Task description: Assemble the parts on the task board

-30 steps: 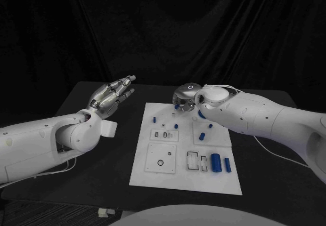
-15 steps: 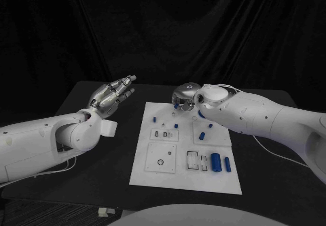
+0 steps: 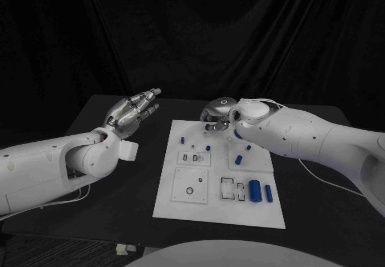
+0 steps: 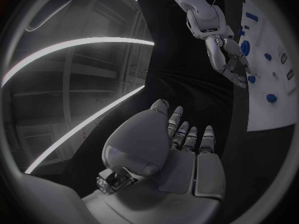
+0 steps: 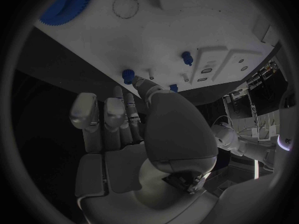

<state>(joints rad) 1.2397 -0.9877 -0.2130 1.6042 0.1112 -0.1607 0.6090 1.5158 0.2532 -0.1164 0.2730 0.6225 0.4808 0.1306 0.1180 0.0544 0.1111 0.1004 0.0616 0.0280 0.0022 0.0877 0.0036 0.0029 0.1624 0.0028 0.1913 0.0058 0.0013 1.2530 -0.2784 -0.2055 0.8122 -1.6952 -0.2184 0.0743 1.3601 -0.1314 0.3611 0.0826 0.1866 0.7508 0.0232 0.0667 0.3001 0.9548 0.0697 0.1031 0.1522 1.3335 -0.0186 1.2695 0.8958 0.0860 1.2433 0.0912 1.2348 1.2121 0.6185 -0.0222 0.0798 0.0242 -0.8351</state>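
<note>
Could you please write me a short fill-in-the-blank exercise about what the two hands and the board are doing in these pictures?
1. The task board lying on the black table is ____ in colour.
2. The left hand is raised beside the board, holding ____.
3. The right hand hovers over the board's ____ edge, away from the robot.
4. The large cylinder on the board is ____ in colour.

Missing words: white; nothing; far; blue

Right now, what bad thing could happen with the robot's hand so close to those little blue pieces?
The right hand hangs over the far end of the task board, right by small blue parts standing there. A fingertip could perhaps bump one over. The hand could also hide those parts from the head view, so aiming may be harder. The left hand is lifted off to the side, too far to help.
</note>
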